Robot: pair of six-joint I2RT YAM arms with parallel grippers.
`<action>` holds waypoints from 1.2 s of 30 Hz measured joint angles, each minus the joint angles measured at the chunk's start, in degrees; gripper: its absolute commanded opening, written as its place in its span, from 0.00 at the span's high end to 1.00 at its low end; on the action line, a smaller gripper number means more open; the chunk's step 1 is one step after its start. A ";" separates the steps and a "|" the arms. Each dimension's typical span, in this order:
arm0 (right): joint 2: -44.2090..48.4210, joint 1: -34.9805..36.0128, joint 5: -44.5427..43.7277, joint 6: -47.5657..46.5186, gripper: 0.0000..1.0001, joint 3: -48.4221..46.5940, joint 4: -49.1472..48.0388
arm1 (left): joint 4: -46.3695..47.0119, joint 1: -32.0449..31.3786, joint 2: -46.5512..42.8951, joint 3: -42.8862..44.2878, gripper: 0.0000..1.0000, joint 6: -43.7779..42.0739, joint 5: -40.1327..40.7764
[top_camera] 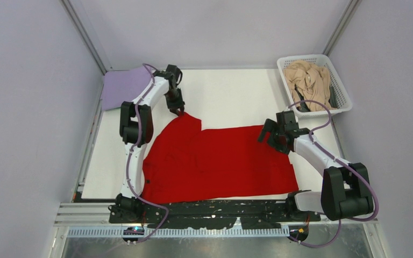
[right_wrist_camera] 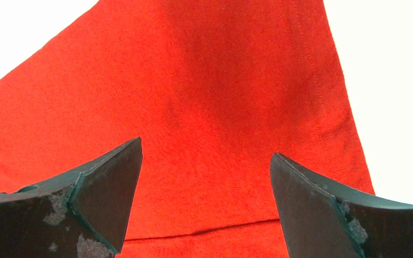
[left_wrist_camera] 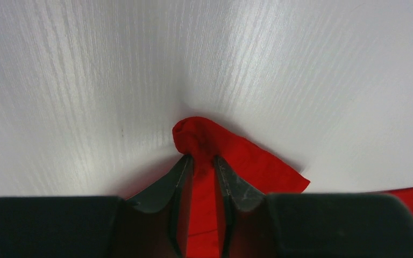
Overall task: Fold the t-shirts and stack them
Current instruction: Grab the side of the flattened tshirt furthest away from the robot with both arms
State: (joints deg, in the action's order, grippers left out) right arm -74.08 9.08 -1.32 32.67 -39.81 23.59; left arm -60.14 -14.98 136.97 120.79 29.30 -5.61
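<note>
Item 1, red shirt [top_camera: 218, 161]: spread flat on the white table [top_camera: 231, 94], filling the middle of the overhead view from about 9 o'clock across to 3 o'clock. Its near hem lies just ahead of my bases at 6 o'clock. One pointed corner reaches toward 11 o'clock.

Item 2, my left gripper [top_camera: 180, 111]: set down on that 11 o'clock corner. In my left wrist view the gripper [left_wrist_camera: 201, 158] has its jaws drawn close together. A strip of the red shirt [left_wrist_camera: 236, 150] is pinched between the fingers [left_wrist_camera: 180, 177], and a small bunch of cloth is pushed up just past their tips. Grasping the red shirt.

Item 3, my right gripper [top_camera: 266, 134]: at the shirt's far right corner, about 2 o'clock from the shirt's middle. In my right wrist view the gripper [right_wrist_camera: 204, 148] has its jaws spread wide, with flat red cloth [right_wrist_camera: 209, 80] filling the gap between them. Released, nothing between the fingers. I cannot tell whether the tips touch the cloth.

Item 4, lavender shirt [top_camera: 125, 86]: lying flat at the table's far left corner, 10 o'clock, just beside my left arm and apart from the red shirt.

Item 5, beige shirt [top_camera: 306, 80]: crumpled in a heap inside the white lattice basket [top_camera: 340, 107], which sits at the far right corner, 1 o'clock.
</note>
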 measured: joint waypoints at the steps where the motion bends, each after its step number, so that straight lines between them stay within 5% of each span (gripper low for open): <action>1: 0.17 -0.17 -0.02 -0.04 0.04 0.13 0.00 | -0.11 0.00 0.26 0.28 0.87 0.00 0.00; 3: 0.42 -0.50 -0.02 -0.13 0.04 0.28 0.02 | -0.31 0.00 0.59 0.48 1.00 -0.04 0.00; 19: 1.46 -3.37 -2.64 -1.60 0.02 -1.46 1.36 | 1.22 -1.27 -1.84 -3.13 1.00 -4.48 1.38; 25: -6.51 -3.58 -8.63 -2.43 0.02 -11.89 0.96 | 4.55 -3.69 -9.25 -7.87 1.00 -7.13 2.40; 36: -28.06 -3.72 -16.94 -5.22 0.24 -30.08 0.90 | 8.83 -6.08 -18.23 -15.41 1.00 -10.60 5.60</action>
State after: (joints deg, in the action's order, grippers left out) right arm -102.15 5.37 -18.26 27.44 -69.89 24.49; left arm -51.31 -21.06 118.74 105.38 18.70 -0.01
